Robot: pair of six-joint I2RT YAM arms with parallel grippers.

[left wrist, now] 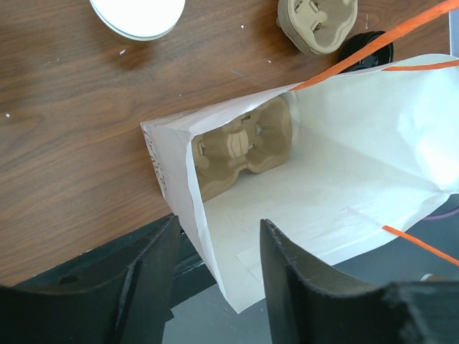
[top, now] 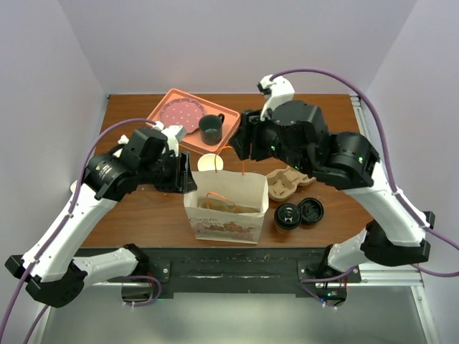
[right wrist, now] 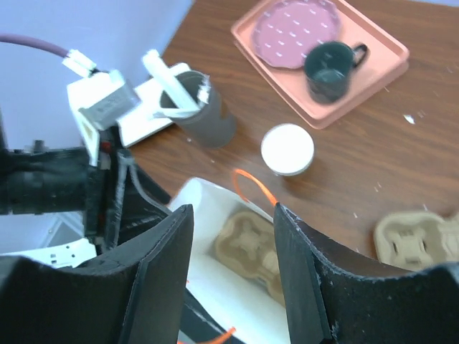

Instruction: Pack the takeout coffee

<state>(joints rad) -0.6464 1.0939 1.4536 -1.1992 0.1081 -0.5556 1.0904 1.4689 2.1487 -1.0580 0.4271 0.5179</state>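
Takeout coffee (top: pixel 287 216) stands upright on the table (top: pixel 154 215), outside the bag, just right of the white paper bag (top: pixel 226 208) at its front right corner, black lid on, and neither gripper touches it. A loose black lid (top: pixel 311 210) lies flat right beside it on its right (touching or not, cannot tell). The bag stands open with a brown cardboard cup carrier (left wrist: pixel 244 143) lying at its bottom. One orange handle (right wrist: pixel 254 188) loops up from the far rim. A second, empty cup carrier (top: pixel 290 183) sits on the table behind the coffee, right of the bag. The left gripper (left wrist: pixel 219 226) is at the bag's left rim, fingers spread wide and the bag's edge running between them, not pinched. The right gripper (right wrist: pixel 233 215) hangs over the bag's far side, also spread apart with nothing clamped, and the orange handle loop shows in its gap. A white round lid (top: pixel 211 163) lies just behind the bag. Farther back left is a pink tray (top: pixel 168 100) holding a purple dotted plate (top: pixel 181 112) and a dark green mug (top: pixel 211 128).
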